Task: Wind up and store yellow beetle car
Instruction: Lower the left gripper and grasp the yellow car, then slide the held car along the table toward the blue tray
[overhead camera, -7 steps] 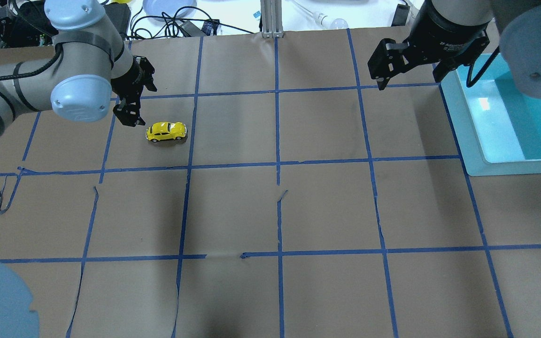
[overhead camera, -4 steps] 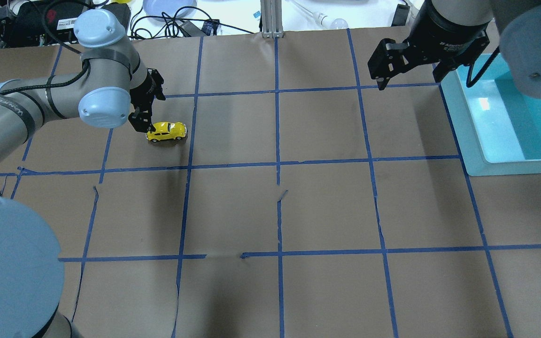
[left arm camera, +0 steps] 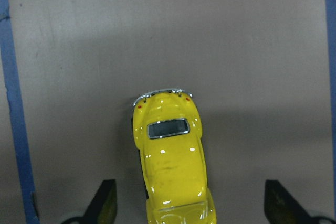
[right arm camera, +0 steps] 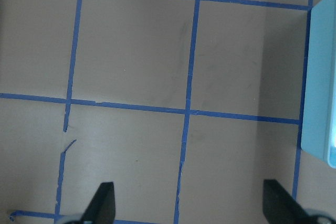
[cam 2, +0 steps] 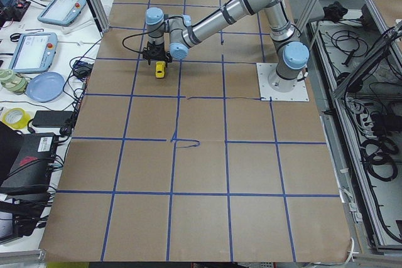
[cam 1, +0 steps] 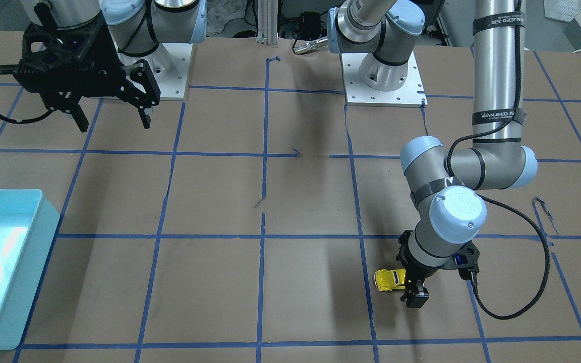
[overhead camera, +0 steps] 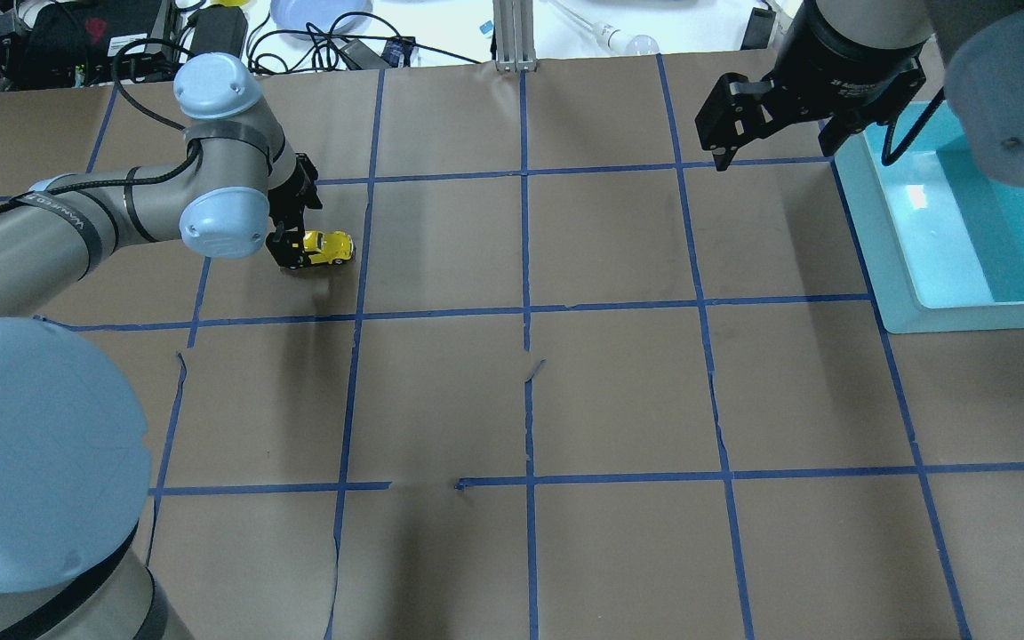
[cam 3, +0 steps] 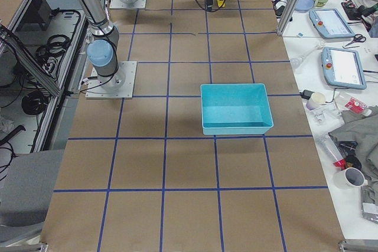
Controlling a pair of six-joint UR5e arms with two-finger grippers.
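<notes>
The yellow beetle car [overhead camera: 331, 248] stands on its wheels on the brown paper at the far left of the table. It also shows in the front view [cam 1: 387, 279] and the left wrist view [left arm camera: 170, 156]. My left gripper [overhead camera: 292, 238] is open and low over the car's left end. Its fingers [left arm camera: 105, 205] stand apart on either side of the car, not touching it. My right gripper [overhead camera: 774, 142] is open and empty, held high at the far right next to the bin; the right wrist view shows its fingers [right arm camera: 104, 199] over bare paper.
A light-blue bin [overhead camera: 876, 240] stands at the right edge of the table, also seen in the front view [cam 1: 43, 237] and right side view [cam 3: 236, 129]. Blue tape lines grid the paper. Cables, a plate and tablets lie beyond the far edge.
My left arm has swung right and down, bringing the open gripper from beside the car to over its left end. The car and the right arm have not moved.
</notes>
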